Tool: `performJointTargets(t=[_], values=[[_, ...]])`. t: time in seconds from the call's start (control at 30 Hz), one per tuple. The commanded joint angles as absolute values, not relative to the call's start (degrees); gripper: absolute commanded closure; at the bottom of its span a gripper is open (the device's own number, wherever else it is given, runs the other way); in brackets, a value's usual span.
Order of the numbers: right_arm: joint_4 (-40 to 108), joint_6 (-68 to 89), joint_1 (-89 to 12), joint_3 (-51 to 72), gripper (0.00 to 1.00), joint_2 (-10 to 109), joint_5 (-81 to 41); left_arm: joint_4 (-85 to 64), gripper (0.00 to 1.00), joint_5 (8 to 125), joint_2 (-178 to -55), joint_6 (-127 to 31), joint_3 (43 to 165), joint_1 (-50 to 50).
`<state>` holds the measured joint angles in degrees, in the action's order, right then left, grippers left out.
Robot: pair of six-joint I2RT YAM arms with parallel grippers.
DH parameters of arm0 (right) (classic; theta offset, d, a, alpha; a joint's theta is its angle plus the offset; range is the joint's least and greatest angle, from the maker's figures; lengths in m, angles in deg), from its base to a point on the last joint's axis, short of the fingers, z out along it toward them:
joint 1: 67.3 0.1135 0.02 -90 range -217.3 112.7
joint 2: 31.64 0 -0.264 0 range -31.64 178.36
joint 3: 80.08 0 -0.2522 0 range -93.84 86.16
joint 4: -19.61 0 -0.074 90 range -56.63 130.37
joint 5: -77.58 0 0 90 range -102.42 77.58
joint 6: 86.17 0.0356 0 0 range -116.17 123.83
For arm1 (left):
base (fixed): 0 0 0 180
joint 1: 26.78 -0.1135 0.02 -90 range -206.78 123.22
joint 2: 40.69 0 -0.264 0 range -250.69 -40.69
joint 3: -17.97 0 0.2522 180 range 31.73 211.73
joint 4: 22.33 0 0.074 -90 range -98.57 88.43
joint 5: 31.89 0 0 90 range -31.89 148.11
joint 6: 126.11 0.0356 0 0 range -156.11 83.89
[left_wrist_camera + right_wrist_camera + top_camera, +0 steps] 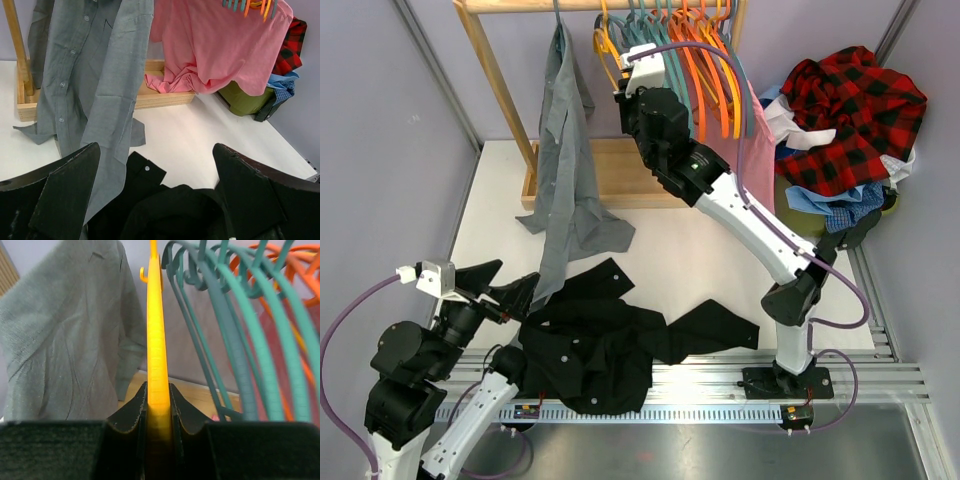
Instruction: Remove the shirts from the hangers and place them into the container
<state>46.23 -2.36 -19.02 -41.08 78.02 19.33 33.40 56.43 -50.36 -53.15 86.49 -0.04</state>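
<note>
A grey shirt (565, 150) (90, 75) (65, 340) hangs from the wooden rail, its tail on the table. A black shirt (610, 340) (175, 210) lies crumpled at the near edge. My left gripper (515, 295) (156, 150) is open high above the table, to the left of the black shirt, holding nothing. A red-and-black plaid shirt (855, 110) (290, 50) tops the pile in the yellow-green container (242, 97) at the right. My right gripper (623, 92) (158, 390) is up at the rail, shut on a yellow hanger (156, 330). Bare teal and orange hangers (690, 60) (235, 340) crowd to its right.
The wooden rack's shallow tray (620, 175) stands at the back with an upright post (500, 80). A pink garment (755, 150) (215, 45) hangs from the rail beside the container. White and blue clothes (840, 205) lie under the plaid shirt. Purple walls close in the sides.
</note>
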Motion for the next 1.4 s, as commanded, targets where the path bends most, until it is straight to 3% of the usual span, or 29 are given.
performJointTargets(t=[0.0, 0.13, 0.17, 0.2, 0.27, 0.3, 0.37, 0.4, 0.5, 0.7, 0.87, 1.0, 1.13, 1.37], values=[[48.57, 0.23, -19.75, -45.93, 1.00, 79.35, 17.73, 32.91, 0.01, 57.67, -49.74, -53.69, 87.54, -0.06], [50.42, 1.72, -19.75, -44.46, 1.00, 78.67, 17.02, 33.09, 0.01, 57.49, -49.48, -53.86, 87.54, -0.06], [51.20, 2.24, -19.66, -43.58, 0.89, 78.05, 16.41, 33.09, 0.01, 57.49, -49.39, -53.78, 87.54, -0.06], [51.91, 2.69, -19.57, -40.78, 0.49, 75.96, 15.36, 33.26, 0.01, 57.49, -49.39, -53.95, 87.71, -0.06], [52.36, 5.48, -18.78, -35.34, 0.28, 72.26, 10.80, 33.53, 0.01, 57.05, -49.13, -54.12, 87.80, -0.06], [51.31, 5.68, -16.08, -26.52, 0.13, 67.02, 10.78, 33.53, 0.01, 56.88, -49.04, -54.04, 87.80, -0.06], [44.32, 4.54, -11.60, -15.41, 0.01, 61.02, 13.84, 33.79, 0.01, 55.91, -48.34, -54.30, 87.45, -0.06], [42.36, 4.54, -6.35, -5.96, 0.00, 55.95, 15.43, 33.79, 0.01, 55.56, -47.99, -54.56, 87.10, -0.06], [40.75, 9.62, 0.97, 6.56, 0.01, 50.47, 17.11, 33.97, 0.01, 54.33, -46.76, -55.35, 85.87, -0.06], [39.44, 21.66, 17.68, 14.79, 0.01, 55.25, 18.35, 33.70, 0.01, 52.84, -45.35, -56.24, 84.38, -0.06], [41.01, 27.99, 25.15, 11.02, 0.01, 64.85, 15.53, 33.88, 0.01, 52.48, -45.61, -56.59, 83.59, -0.06], [43.55, 33.26, 25.25, 9.09, 0.01, 71.78, 18.14, 33.88, 0.01, 52.75, -45.26, -57.20, 83.06, -0.06], [68.44, 46.06, 23.94, -0.48, 0.01, 80.75, 28.17, 33.97, 0.01, 52.57, -44.91, -56.76, 83.15, -0.06], [85.90, 59.80, 20.07, -2.51, 0.01, 85.51, 32.39, 33.00, 0.01, 53.80, -45.96, -57.20, 82.62, -0.06]])
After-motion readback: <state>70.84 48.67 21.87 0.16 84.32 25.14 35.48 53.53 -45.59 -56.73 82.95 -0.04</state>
